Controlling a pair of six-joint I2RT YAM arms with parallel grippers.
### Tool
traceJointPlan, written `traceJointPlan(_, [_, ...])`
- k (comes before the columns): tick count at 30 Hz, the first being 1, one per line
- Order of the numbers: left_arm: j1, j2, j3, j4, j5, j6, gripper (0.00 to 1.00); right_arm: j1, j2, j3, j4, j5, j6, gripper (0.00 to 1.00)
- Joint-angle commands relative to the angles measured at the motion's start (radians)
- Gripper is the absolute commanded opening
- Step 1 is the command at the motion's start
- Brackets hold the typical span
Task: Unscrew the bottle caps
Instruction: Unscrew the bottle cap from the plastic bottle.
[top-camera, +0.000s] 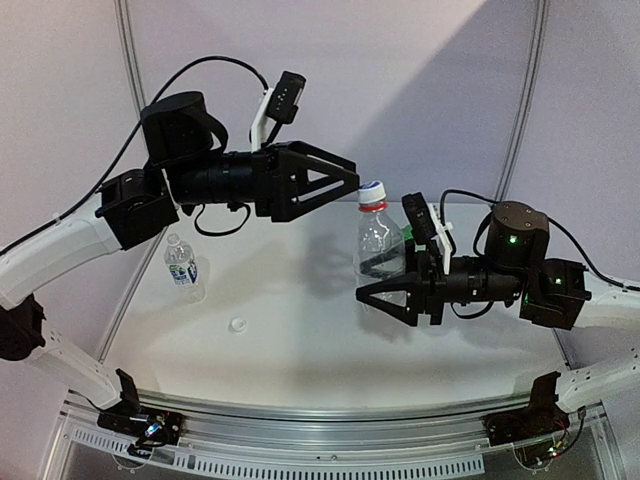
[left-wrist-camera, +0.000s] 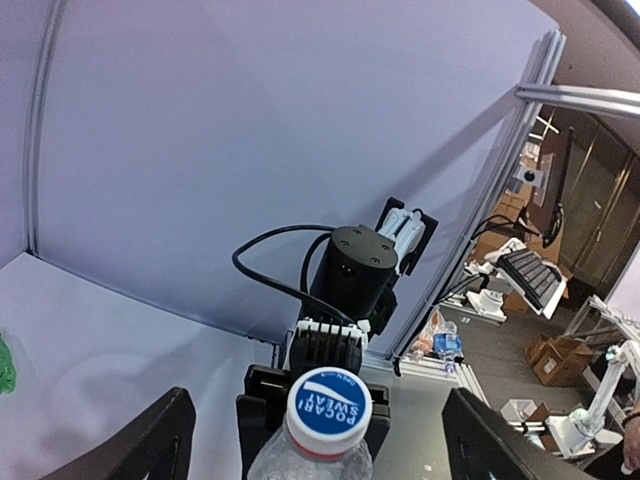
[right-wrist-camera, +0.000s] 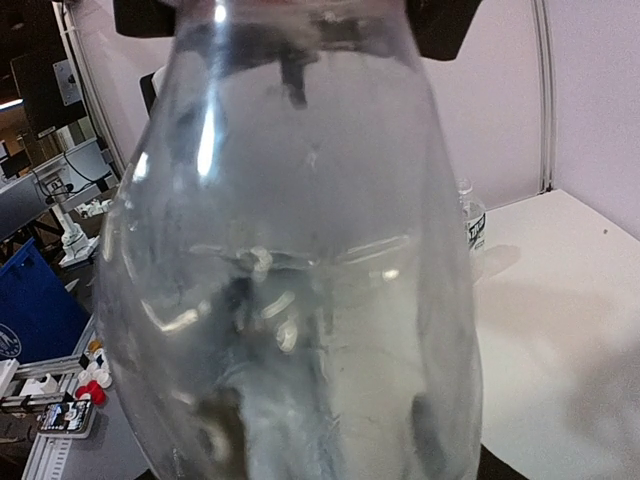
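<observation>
Right now the clear bottle is upright, toward 1 o'clock from the table's middle in the overhead view. The right gripper reaches in from 3 o'clock and pinches it low on its body. One jaw lies on the near side of the bottle and the other shows darkly through the plastic behind it. From the right wrist the bottle's bulging wall fills nearly the whole view (so close that the gripper's own fingers are mostly lost behind it).

On the bottle's neck sits the blue-topped cap, white at the sides, with a red ring just beneath it. The left gripper hangs level with that cap at its 9 o'clock, jaws spread wide. In the left wrist view its two dark fingers stand well out to either side of the cap, at its 9 and 3 o'clock, touching neither the cap nor the bottle.

Over toward 9 o'clock on the table the labelled bottle stands upright by itself, well apart from both arms. Whether it wears a cap I cannot tell. A loose white cap lies on the tabletop near it, at about its 4 o'clock, not touching it. A green sliver peeks out at the held bottle's 3 o'clock edge, too hidden to say what it is.
</observation>
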Motion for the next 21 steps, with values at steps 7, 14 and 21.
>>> traceJointPlan(7, [-0.003,0.044,0.032,0.060,0.062,-0.002,0.81,-0.004,0.019,0.037,0.027,-0.052,0.031,0.00])
traceJointPlan(14, [-0.005,0.062,0.039,0.056,0.077,-0.006,0.72,-0.003,0.031,0.042,0.029,-0.055,0.035,0.00])
traceJointPlan(21, [-0.009,0.082,0.049,0.051,0.092,-0.010,0.55,-0.003,0.034,0.043,0.028,-0.054,0.037,0.00])
